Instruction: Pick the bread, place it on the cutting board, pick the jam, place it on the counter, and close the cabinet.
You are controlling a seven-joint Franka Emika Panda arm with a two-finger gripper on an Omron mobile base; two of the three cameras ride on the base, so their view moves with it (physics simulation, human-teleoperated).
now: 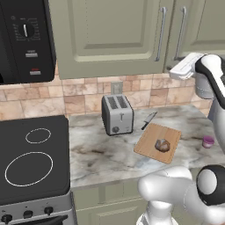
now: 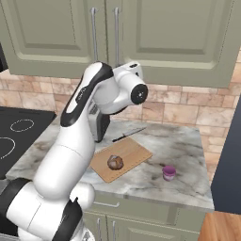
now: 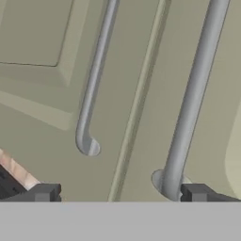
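1. Bread (image 1: pixel 162 145) sits on the cutting board (image 1: pixel 151 136), near its middle from my left base camera; in the right base view the roll (image 2: pixel 115 162) rests near the board's (image 2: pixel 134 150) middle.
2. Jam (image 1: pixel 208 141) stands upright on the bench (image 1: pixel 110 151), just beside the board's right edge but apart from it; from the right camera the purple jar (image 2: pixel 168 172) is on bare stone (image 2: pixel 188 146), well clear of the front edge.
3. I see a dark-handled knife (image 1: pixel 149 120) lying on the bench between the toaster (image 1: pixel 117 114) and the board's far edge.
4. Right cabinet door is still slightly ajar, the two bar handles (image 2: pixel 94 33) side by side at the seam.
5. My fingers (image 3: pixel 120 194) are spread wide, holding nothing, right up at the cabinet face (image 3: pixel 141 94); the right fingertip (image 3: pixel 200 193) sits just beside the foot of one handle (image 3: pixel 190 103), and I cannot tell whether it touches.
6. Second handle (image 3: pixel 94 80) hangs further left in the hand view, beyond the door seam.
7. Stove top (image 1: pixel 30 158) and microwave (image 1: pixel 24 39) sit off to the left.
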